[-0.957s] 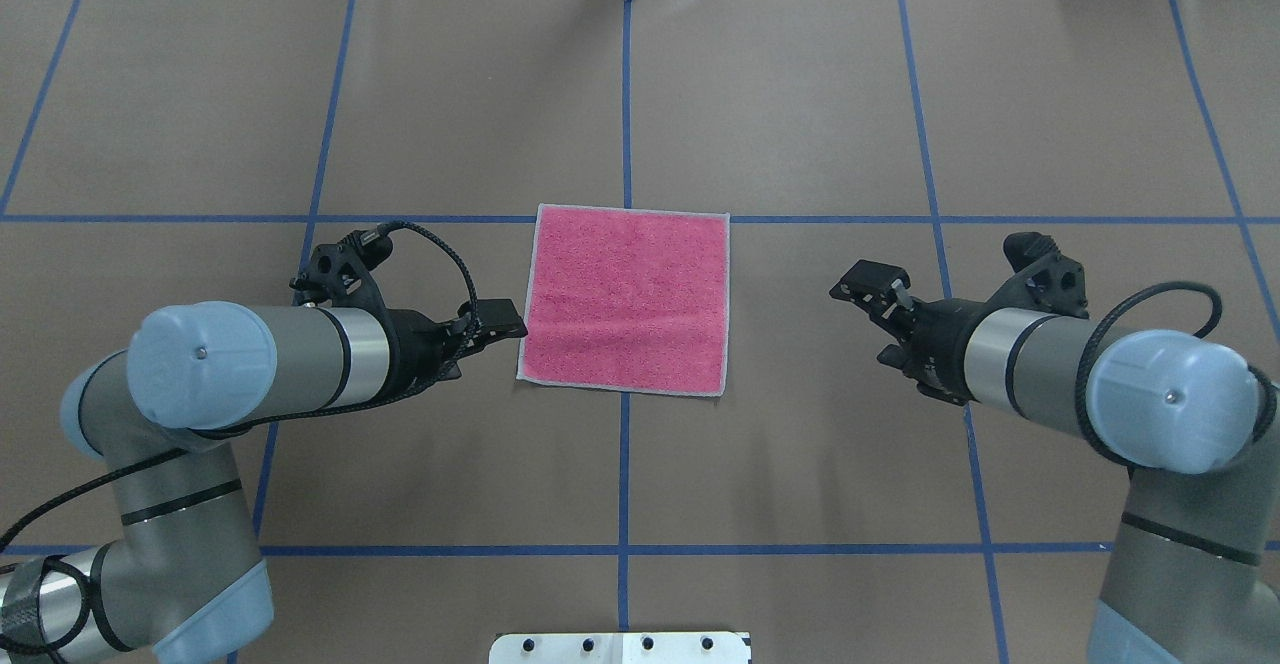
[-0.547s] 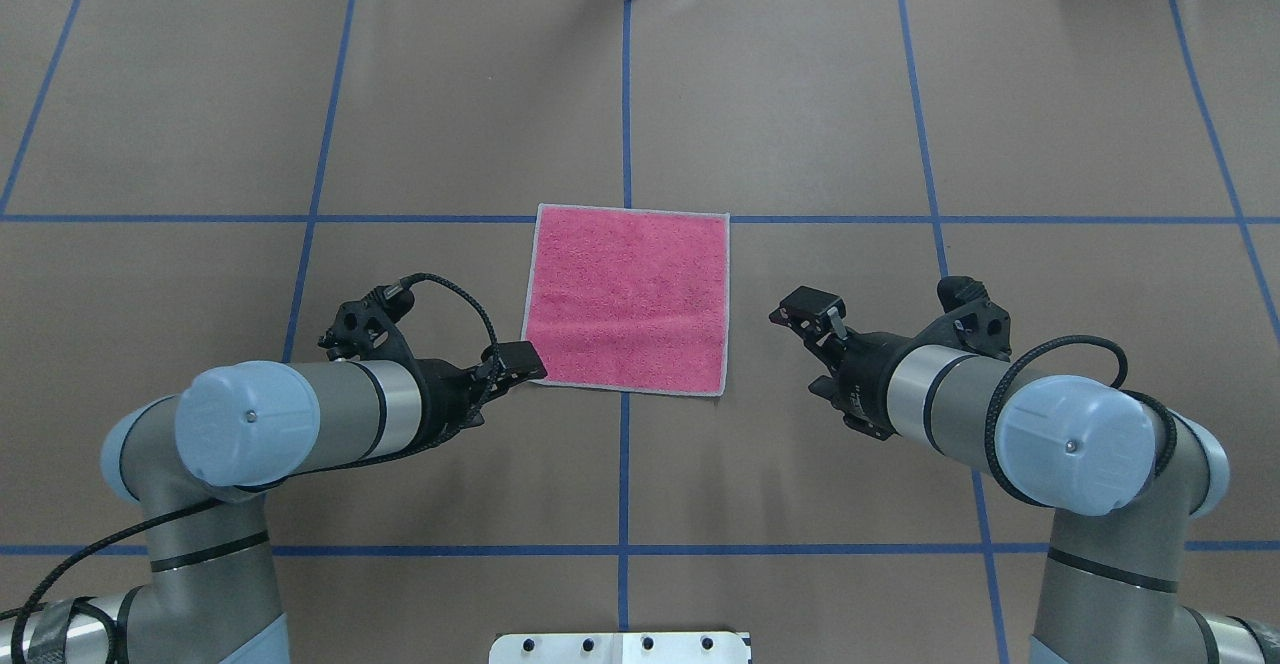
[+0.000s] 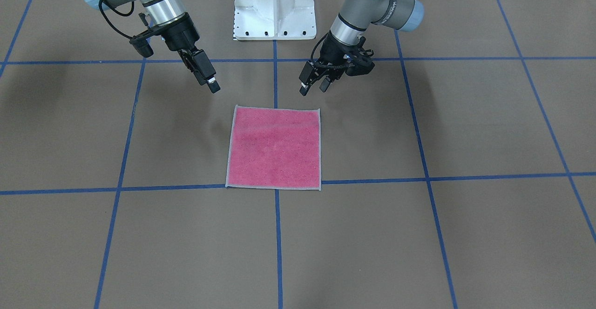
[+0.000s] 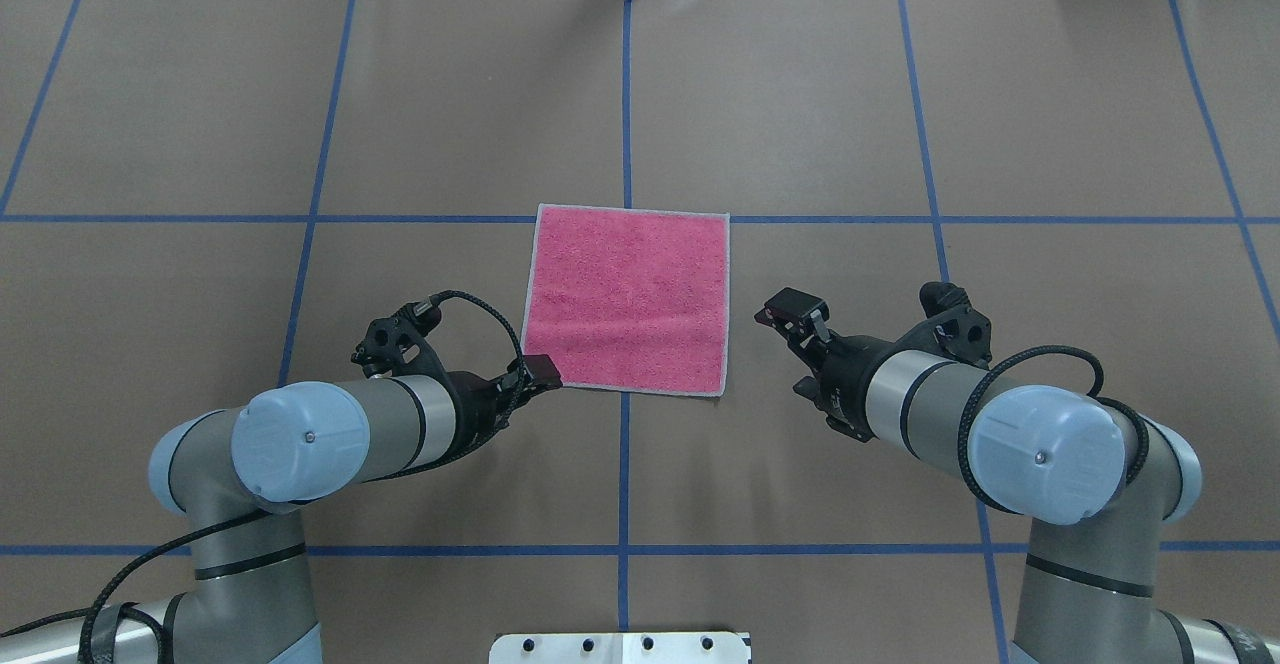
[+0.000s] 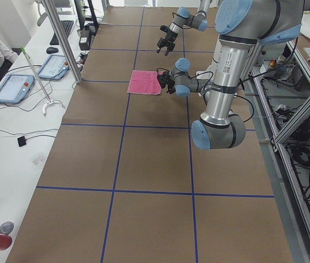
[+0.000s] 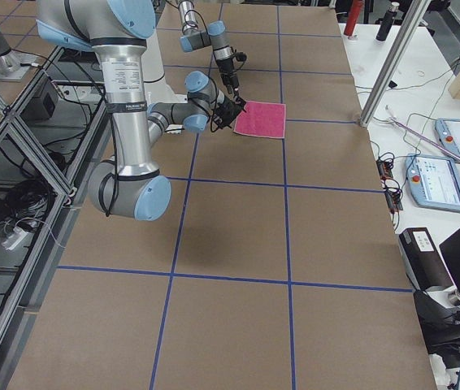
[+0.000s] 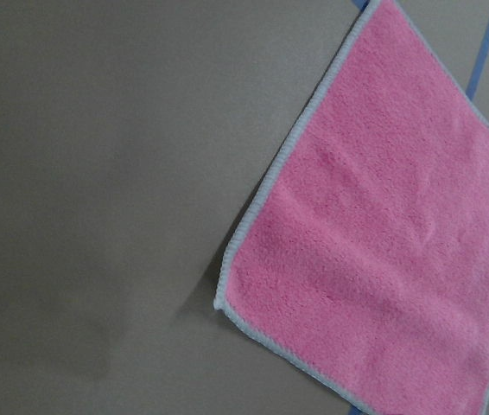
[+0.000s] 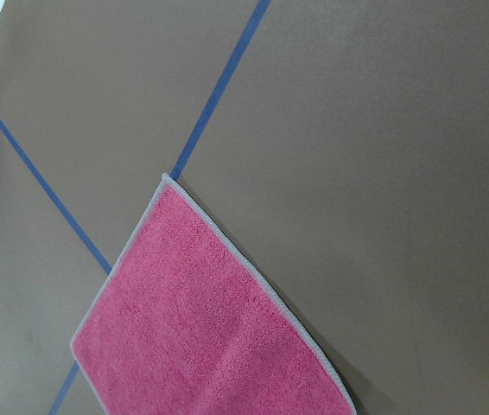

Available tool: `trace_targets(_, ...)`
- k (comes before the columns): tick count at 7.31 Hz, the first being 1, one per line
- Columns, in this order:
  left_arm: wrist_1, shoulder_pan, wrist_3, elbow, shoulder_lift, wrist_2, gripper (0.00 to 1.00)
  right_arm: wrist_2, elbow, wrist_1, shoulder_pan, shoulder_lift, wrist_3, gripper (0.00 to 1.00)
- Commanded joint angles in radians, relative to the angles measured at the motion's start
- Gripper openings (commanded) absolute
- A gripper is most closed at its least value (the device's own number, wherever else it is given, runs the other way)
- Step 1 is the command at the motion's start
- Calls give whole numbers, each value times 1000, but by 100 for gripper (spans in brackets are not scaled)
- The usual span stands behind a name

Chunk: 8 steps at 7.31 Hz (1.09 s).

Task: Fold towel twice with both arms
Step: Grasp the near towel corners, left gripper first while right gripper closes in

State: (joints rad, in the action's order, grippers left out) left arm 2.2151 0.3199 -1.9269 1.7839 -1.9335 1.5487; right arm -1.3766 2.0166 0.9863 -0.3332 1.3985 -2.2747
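The towel [image 4: 627, 301] lies flat and square on the brown table, pink face up, light grey edging all round; it also shows in the front view [image 3: 274, 148] and both wrist views [image 7: 383, 251] [image 8: 201, 328]. My left gripper [image 4: 535, 376] is open and empty at the towel's near left corner, slightly above the table [image 3: 314, 87]. My right gripper [image 4: 783, 349] is open and empty, a short way off the towel's near right edge, raised above the table [image 3: 212, 84]. Neither wrist view shows its own fingers.
The white pedestal base [image 3: 274, 11] stands behind the towel on my side. Blue tape lines [image 4: 625, 94] grid the brown table cover. Operators' desks with tablets [image 5: 12, 87] run along the far side.
Both arms have swung inward and toward my base. The left gripper moved to the towel's near left corner. The right gripper moved closer to the towel's right edge. The towel has not moved.
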Motion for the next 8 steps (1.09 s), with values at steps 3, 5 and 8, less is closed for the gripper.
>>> trace_targets(3, 0, 11, 5, -18, -4, -37, 72, 19, -1, 0, 17, 1, 0, 95)
trace_targets(5, -2, 24, 6, -35, -5, -39, 72, 33, -1, 0, 31, 1, 0, 96)
trace_targets(8, -3, 27, 8, -105, -65, -39, 66, 60, -1, 0, 45, 1, -2, 96)
